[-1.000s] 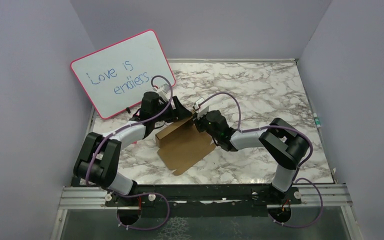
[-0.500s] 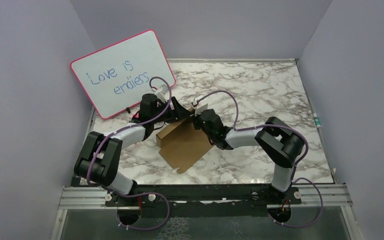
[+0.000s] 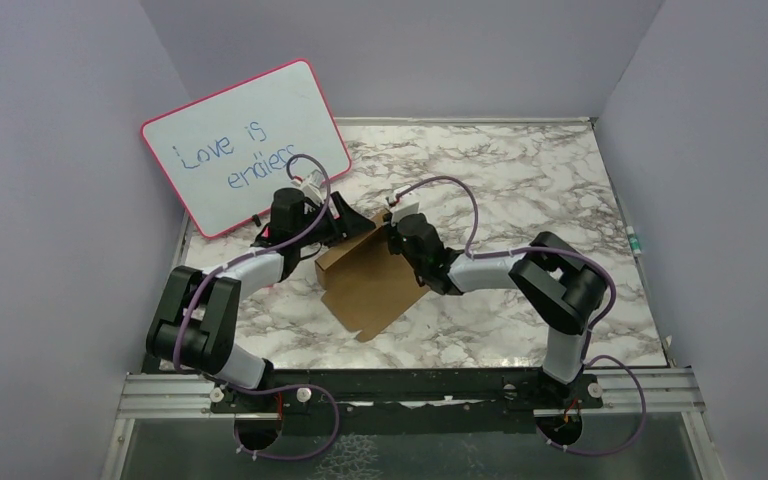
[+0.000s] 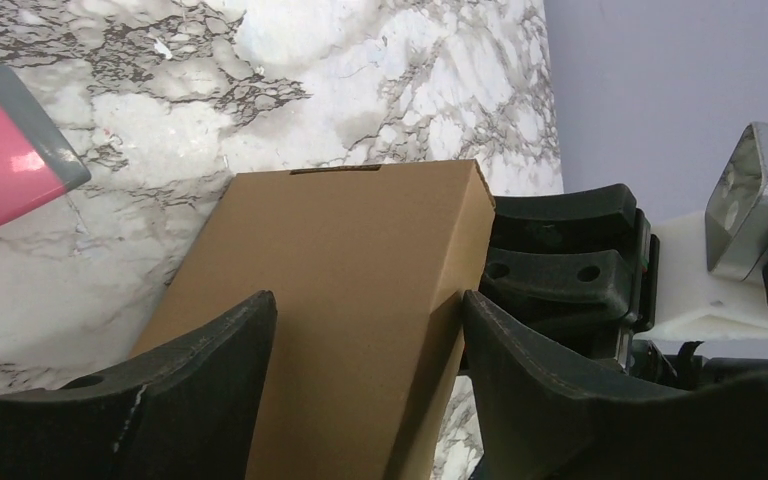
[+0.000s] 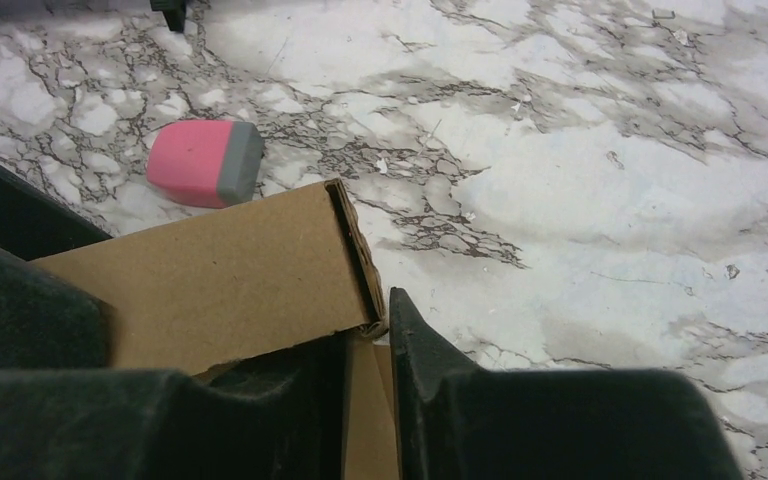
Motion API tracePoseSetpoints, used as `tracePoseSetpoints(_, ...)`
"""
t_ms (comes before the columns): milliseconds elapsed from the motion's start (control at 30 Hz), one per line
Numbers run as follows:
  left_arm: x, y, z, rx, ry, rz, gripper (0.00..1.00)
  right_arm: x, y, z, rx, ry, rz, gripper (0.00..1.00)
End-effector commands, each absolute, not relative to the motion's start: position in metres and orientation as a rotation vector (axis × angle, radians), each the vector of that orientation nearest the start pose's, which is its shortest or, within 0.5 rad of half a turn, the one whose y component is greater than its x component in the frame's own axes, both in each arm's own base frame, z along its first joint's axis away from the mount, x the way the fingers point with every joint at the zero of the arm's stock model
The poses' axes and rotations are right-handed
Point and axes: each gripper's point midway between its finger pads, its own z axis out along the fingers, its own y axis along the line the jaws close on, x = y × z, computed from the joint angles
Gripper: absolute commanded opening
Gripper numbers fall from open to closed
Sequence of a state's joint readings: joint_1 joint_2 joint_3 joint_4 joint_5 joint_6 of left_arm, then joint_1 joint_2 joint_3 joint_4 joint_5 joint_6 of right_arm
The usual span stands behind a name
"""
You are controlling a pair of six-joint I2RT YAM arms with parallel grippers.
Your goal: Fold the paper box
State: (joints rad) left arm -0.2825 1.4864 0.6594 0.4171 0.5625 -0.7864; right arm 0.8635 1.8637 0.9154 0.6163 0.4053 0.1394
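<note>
The paper box [image 3: 368,288] is plain brown cardboard lying on the marble table between the two arms, its far end folded up. My left gripper [image 3: 348,226] reaches in from the left at that raised end. In the left wrist view its jaws [image 4: 368,295] stand wide over the paper box [image 4: 350,300]; the right fingertip [image 4: 490,330] touches the side wall. My right gripper [image 3: 388,236] meets the same end from the right. Seen from the right wrist, its narrow jaws [image 5: 365,330] pinch a wall of the paper box [image 5: 220,280] at its corner.
A pink-framed whiteboard [image 3: 245,145] with blue writing leans at the back left. A pink and grey eraser [image 5: 205,162] lies on the marble just beyond the box, on the left arm's side. Purple walls enclose the table.
The right gripper and the raised far end of the box have shifted a little toward the back. The right jaws have eased apart slightly.
</note>
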Motion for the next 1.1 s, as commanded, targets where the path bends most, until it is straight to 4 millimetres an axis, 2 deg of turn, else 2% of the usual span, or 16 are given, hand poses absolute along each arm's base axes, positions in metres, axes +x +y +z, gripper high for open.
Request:
tracePoseSetpoints(0, 0.331, -0.219, 0.124, -0.136, 2.165, -1.24, 0.7, 0.374, 0.331, 0.088, -0.408, 1.825, 0.304, 0.25)
tracePoseSetpoints(233, 0.343, -0.223, 0.118, -0.119, 2.182, -1.239, 0.72, 0.371, 0.342, 0.084, -0.511, 1.703, 0.354, 0.27)
tracePoseSetpoints(433, 0.352, -0.226, 0.106, -0.123, 2.212, -1.24, 0.71, 0.366, 0.334, 0.098, -0.516, 1.518, 0.358, 0.28)
tracePoseSetpoints(567, 0.359, -0.227, 0.106, -0.121, 2.212, -1.245, 0.71, 0.367, 0.333, 0.109, -0.524, 1.438, 0.343, 0.28)
tracePoseSetpoints(700, 0.363, -0.229, 0.108, -0.113, 2.207, -1.25, 0.71, 0.372, 0.338, 0.11, -0.543, 1.421, 0.328, 0.29)
tracePoseSetpoints(767, 0.364, -0.229, 0.106, -0.111, 2.211, -1.254, 0.71, 0.374, 0.337, 0.109, -0.542, 1.423, 0.313, 0.33)
tracePoseSetpoints(933, 0.367, -0.227, 0.105, -0.121, 2.212, -1.252, 0.71, 0.371, 0.323, 0.107, -0.564, 1.437, 0.26, 0.44)
tracePoseSetpoints(1067, 0.369, -0.227, 0.106, -0.113, 2.207, -1.256, 0.71, 0.364, 0.314, 0.098, -0.597, 1.5, 0.309, 0.45)
